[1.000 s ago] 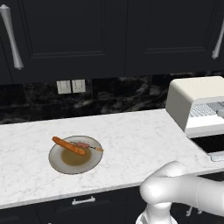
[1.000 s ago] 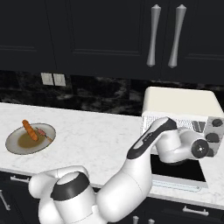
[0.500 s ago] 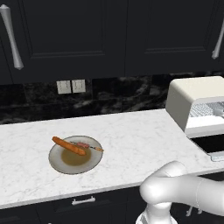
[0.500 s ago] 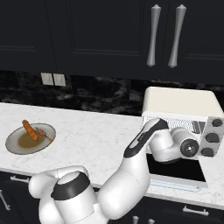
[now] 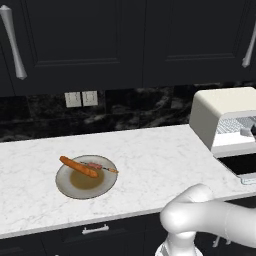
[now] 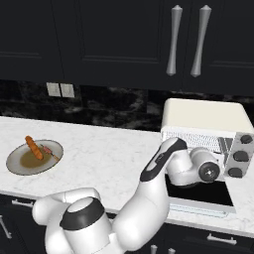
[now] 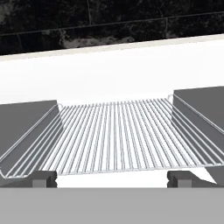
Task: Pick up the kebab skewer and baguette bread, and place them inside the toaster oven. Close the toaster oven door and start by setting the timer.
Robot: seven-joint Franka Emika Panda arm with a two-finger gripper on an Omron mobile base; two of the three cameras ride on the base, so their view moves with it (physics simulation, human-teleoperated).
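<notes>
claw (image 7: pixel 112 178) spread wide, empty, tips at the mouth of the toaster oven (image 6: pixel 208 121) | wire rack (image 7: pixel 118 135) just ahead, bare | toaster oven door (image 6: pixel 198 196) down flat on counter (image 5: pixel 150 155) | baguette bread (image 5: pixel 79 166) and kebab skewer (image 5: pixel 101 167) well left on plate (image 5: pixel 67 187) | no readable writing

Matt cream toaster oven (image 6: pixel 206 115), shiny wire rack (image 7: pixel 116 135).

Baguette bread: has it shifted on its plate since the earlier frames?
No. The baguette bread lies across the plate rim beside the kebab skewer, as before.
</notes>
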